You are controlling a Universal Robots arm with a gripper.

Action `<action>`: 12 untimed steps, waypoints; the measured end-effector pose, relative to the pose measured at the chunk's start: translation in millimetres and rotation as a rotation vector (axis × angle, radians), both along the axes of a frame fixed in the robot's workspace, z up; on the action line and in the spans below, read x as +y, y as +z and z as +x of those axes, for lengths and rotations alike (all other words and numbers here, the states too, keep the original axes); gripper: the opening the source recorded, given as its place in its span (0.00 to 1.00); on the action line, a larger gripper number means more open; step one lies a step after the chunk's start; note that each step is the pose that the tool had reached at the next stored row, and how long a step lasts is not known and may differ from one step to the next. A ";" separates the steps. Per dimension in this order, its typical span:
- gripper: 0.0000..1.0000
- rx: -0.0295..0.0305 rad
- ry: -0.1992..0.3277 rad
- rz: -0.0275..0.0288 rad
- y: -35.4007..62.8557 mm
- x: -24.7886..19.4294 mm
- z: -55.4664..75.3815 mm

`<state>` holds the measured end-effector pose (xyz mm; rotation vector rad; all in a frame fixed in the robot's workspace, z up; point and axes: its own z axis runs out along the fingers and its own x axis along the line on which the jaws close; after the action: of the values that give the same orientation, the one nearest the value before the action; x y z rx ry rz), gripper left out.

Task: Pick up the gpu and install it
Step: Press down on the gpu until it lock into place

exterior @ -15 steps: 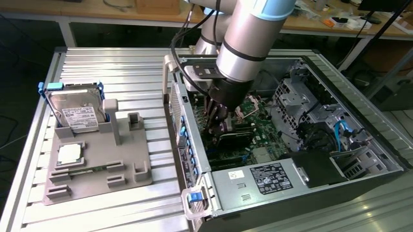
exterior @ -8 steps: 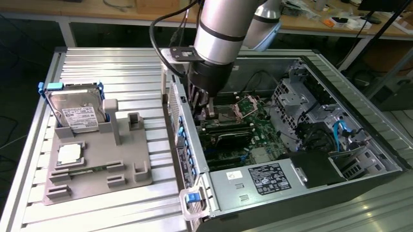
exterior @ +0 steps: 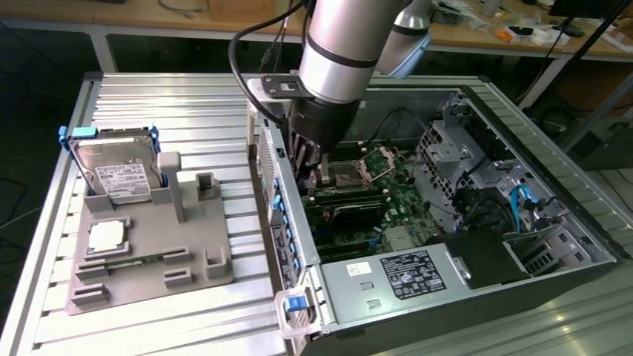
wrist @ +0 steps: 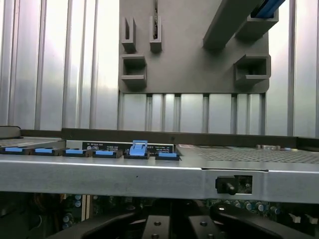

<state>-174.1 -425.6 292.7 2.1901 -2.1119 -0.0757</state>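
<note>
1. The arm (exterior: 342, 52) comes down from above into the open computer case (exterior: 554, 170), which lies on its side on the ribbed metal desk (exterior: 168, 96).
2. The gripper (exterior: 322, 167) is inside the case, close behind the case wall on the exterior view's left, just above the motherboard (exterior: 386, 196).
3. The fingers (exterior: 319, 159) are dark and point down. Something dark is below them at the board, but I cannot tell if they are open or shut, or if they hold anything.
4. I cannot clearly find the gpu. It may be the dark part under the gripper, but this is not sure.
5. In the wrist view the grey edge of the case wall (wrist: 149, 174) runs across, with blue clips (wrist: 139, 148) along it. The room between this edge and the gripper is narrow.
6. Beside the case, on the exterior view's left, stands a grey holder (exterior: 148, 252) on the desk. A silver hard drive (exterior: 118, 174) with blue handles stands upright in it, and a small square chip (exterior: 107, 236) lies flat in front of the drive.
7. The upright slots of the holder (exterior: 203, 185) near the case have open room around them.
</note>
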 end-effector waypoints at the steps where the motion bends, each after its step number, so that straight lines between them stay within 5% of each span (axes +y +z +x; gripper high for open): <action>1: 0.11 0.0003 0.000 0.0002 0.0 -0.4 -0.1; 12: 0.11 0.0002 0.000 0.0043 -0.5 -8.0 1.0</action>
<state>-173.1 -433.6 292.2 2.1923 -2.1137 -0.0806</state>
